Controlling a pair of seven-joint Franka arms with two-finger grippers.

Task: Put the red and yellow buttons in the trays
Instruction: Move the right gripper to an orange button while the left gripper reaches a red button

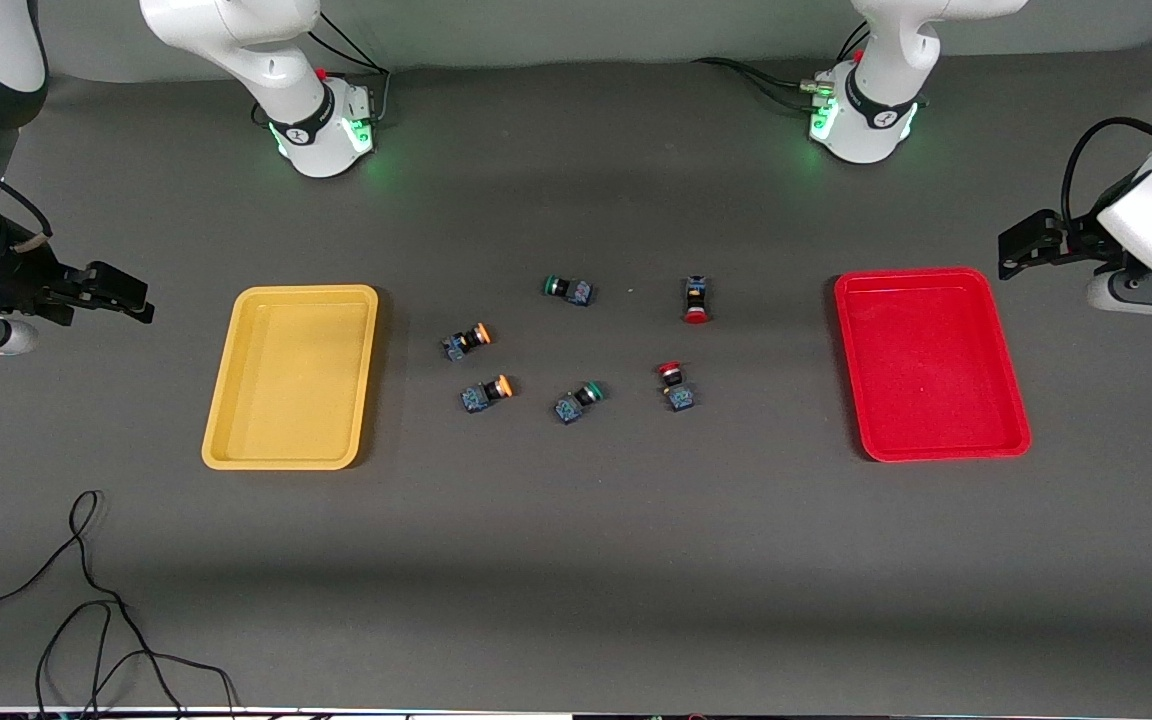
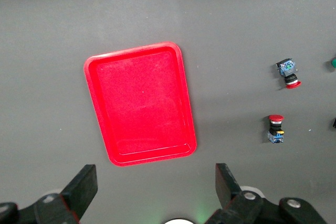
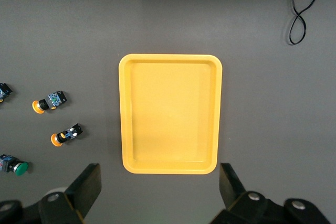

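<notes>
The yellow tray [image 1: 291, 377] lies toward the right arm's end of the table and holds nothing. The red tray [image 1: 929, 363] lies toward the left arm's end, also holding nothing. Between them lie two orange-yellow buttons [image 1: 467, 341] [image 1: 487, 392] and two red buttons [image 1: 696, 300] [image 1: 675, 385]. My left gripper [image 1: 1014, 255] is open and holds nothing, over the table beside the red tray [image 2: 140, 103]. Its wrist view [image 2: 155, 184] shows both red buttons [image 2: 288, 73] [image 2: 275, 128]. My right gripper [image 1: 136, 295] [image 3: 157, 187] is open, over the table beside the yellow tray [image 3: 169, 114]; both orange-yellow buttons [image 3: 48, 102] [image 3: 66, 135] show there.
Two green-capped switches [image 1: 568, 289] [image 1: 578, 402] lie among the buttons; one shows in the right wrist view [image 3: 13, 166]. A loose black cable [image 1: 86, 600] lies near the front edge at the right arm's end. The arm bases [image 1: 321, 120] [image 1: 861, 115] stand along the table's back edge.
</notes>
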